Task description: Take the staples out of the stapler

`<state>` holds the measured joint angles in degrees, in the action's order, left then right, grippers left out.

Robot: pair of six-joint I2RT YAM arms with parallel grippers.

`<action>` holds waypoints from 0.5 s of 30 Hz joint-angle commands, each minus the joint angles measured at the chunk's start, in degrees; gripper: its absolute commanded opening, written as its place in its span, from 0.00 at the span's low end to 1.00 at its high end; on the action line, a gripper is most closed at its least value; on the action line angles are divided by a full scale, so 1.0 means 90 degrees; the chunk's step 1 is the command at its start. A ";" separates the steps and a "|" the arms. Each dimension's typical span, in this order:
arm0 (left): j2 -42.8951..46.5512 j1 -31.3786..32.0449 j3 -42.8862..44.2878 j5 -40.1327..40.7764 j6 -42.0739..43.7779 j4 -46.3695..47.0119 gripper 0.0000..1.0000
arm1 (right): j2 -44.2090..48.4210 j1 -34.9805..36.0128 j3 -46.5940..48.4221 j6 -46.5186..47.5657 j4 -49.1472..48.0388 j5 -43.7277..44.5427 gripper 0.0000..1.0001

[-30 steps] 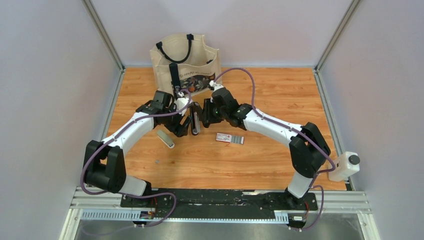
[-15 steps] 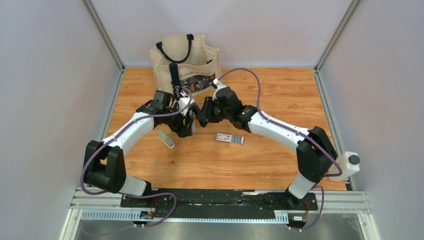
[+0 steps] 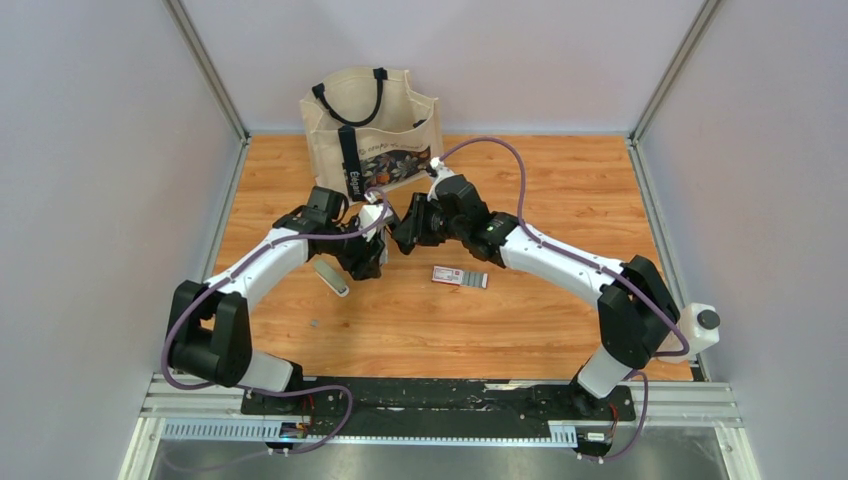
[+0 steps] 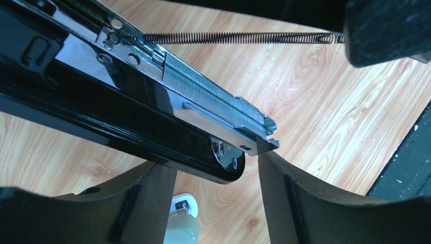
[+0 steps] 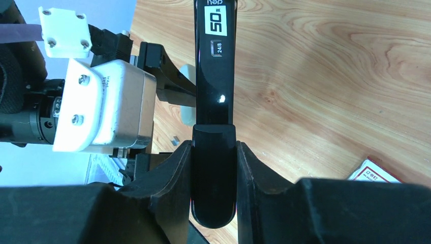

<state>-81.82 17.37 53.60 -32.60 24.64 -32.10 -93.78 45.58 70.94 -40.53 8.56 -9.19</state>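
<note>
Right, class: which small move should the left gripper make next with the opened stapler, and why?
Probably ease the left gripper onto the staples and close: the right gripper grips the opened stapler, the strip lies bare in it, and the left fingers stand apart either side of its tip.

bag [image 3: 368, 120] at desk [image 3: 560, 320] far edge, behind both arms. stapler [image 5: 214, 101] above desk centre, between right fingers [image 5: 175, 173]; staples [image 4: 203, 94] in its open channel. packet [image 3: 460, 277] on desk, right of stapler. small elongated item [image 3: 331, 278] on desk, left of stapler, nearer front.
</note>
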 commanded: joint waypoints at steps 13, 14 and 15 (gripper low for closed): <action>0.0458 0.0004 -0.0058 0.0009 0.0143 0.0510 0.31 | 0.0449 0.0013 -0.0167 -0.0320 -0.0892 -0.0482 0.00; 0.0439 0.0004 -0.0067 0.0038 0.0143 0.0519 0.29 | 0.0449 0.0013 -0.0186 -0.0349 -0.1124 -0.0570 0.00; 0.0439 0.0004 -0.0077 0.0077 0.0123 0.0558 0.27 | 0.0439 0.0013 -0.0206 -0.0359 -0.1146 -0.0609 0.00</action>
<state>-79.48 16.29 52.64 -30.35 23.33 -29.89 -92.40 45.56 68.75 -41.80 6.55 -11.97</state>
